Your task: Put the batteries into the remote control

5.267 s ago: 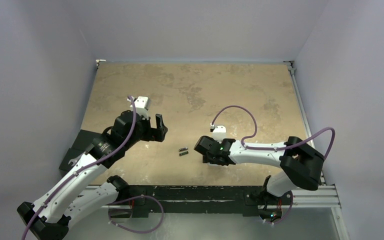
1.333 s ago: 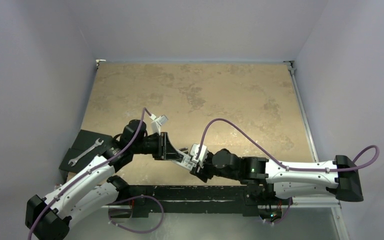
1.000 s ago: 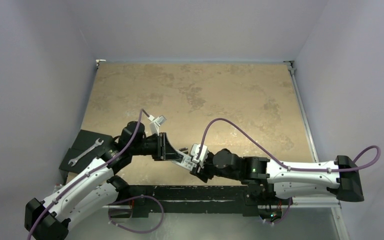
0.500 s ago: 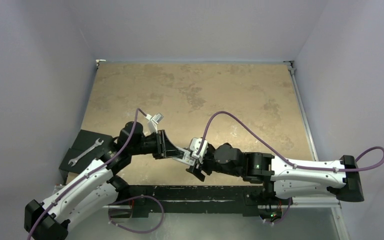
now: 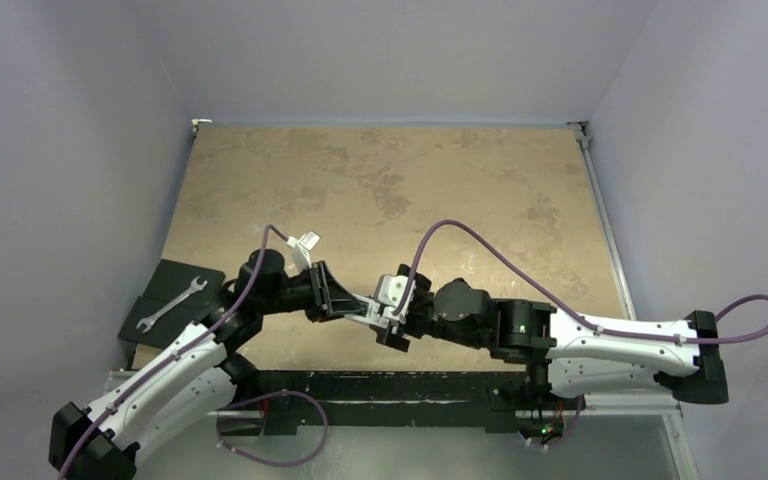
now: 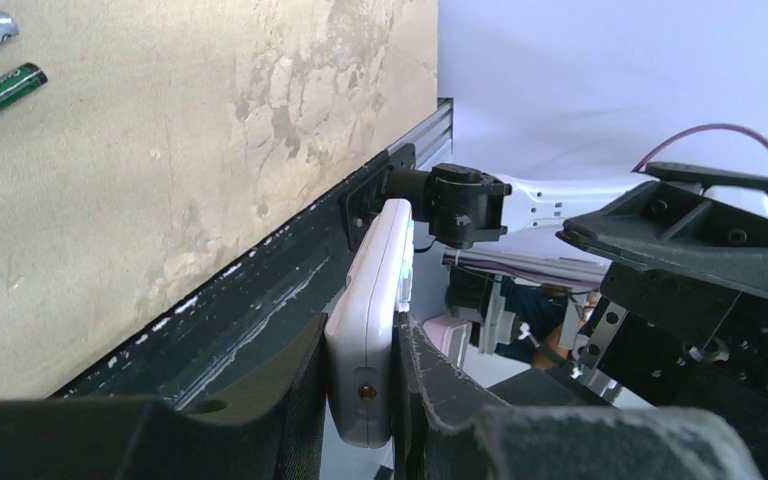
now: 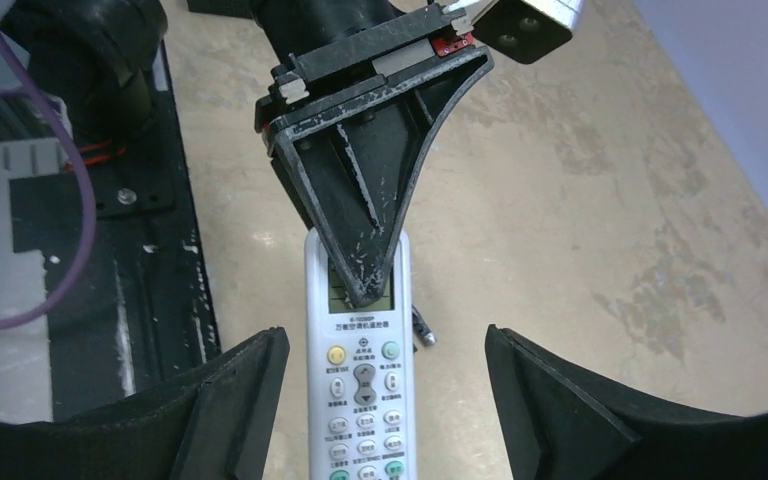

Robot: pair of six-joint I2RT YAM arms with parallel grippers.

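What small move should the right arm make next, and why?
Probably draw the right gripper straight back, clear of the remote. Its jaws stand open either side of it without gripping, the left gripper pinches the display end, and both batteries lie on the table.

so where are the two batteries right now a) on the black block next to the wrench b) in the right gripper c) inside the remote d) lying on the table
d, both batteries lie on the table in the left wrist view, while the left gripper clamps the remote control and the right gripper stands open either side of it, holding nothing
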